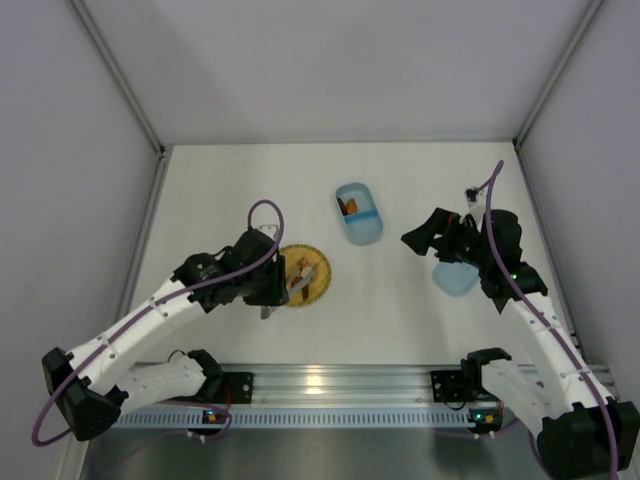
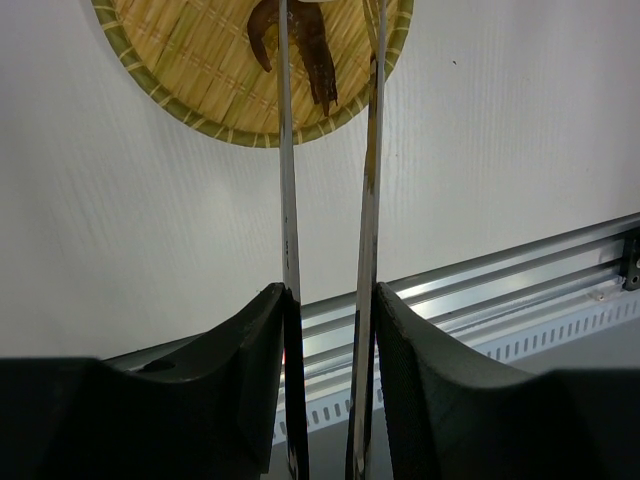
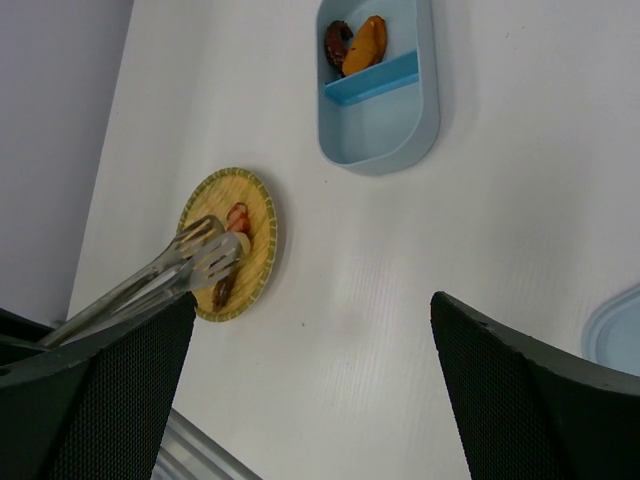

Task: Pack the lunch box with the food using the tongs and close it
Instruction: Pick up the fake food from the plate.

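Observation:
My left gripper (image 1: 268,288) (image 2: 330,292) is shut on the tongs (image 2: 288,200), one pale arm pressed against each finger. The tongs' tips (image 3: 205,255) hover over the round yellow plate (image 1: 318,290) (image 3: 258,210), where a brown piece (image 2: 312,55), a red piece (image 3: 238,214) and a whitish piece of food lie. The light-blue lunch box (image 1: 362,230) (image 3: 385,135) stands open farther back, with orange and dark food (image 3: 355,45) in its far compartment. Its lid (image 1: 455,280) (image 3: 615,335) lies on the table under my right arm. My right gripper (image 1: 428,238) (image 3: 312,300) hangs open and holds nothing.
An aluminium rail (image 1: 340,385) (image 2: 520,270) runs along the near table edge between the arm bases. Grey walls close the table at the left, back and right.

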Robot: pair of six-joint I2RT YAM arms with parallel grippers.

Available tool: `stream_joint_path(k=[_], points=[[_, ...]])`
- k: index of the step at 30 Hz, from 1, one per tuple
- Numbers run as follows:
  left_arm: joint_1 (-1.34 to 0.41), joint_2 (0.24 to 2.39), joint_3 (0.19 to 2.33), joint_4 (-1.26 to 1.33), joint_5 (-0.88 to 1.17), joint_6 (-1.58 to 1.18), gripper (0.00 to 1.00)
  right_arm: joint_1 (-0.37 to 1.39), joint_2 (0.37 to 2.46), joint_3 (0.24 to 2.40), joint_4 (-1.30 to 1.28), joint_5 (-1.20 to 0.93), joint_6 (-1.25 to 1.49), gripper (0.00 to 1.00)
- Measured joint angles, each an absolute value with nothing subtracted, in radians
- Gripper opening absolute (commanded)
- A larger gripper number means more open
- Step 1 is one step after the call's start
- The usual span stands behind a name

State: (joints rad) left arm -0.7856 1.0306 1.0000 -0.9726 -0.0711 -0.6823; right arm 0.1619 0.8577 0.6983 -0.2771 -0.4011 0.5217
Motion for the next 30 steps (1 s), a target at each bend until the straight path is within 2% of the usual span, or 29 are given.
stream_joint_path(k=[10,23,30], points=[[-0.787,1.05,1.0,-0.973,-0.076,-0.682,0.43,0.162,0.86,0.694,-0.274,-0.402,0.525,0.99],[-0.788,1.057,1.0,-0.973,-0.076,-0.68,0.33,0.162,0.86,0.694,-0.273,-0.402,0.525,1.0],[-0.788,1.057,1.005,-0.979,-0.077,-0.678,0.32,0.162,0.86,0.694,-0.272,-0.402,0.527,0.99]])
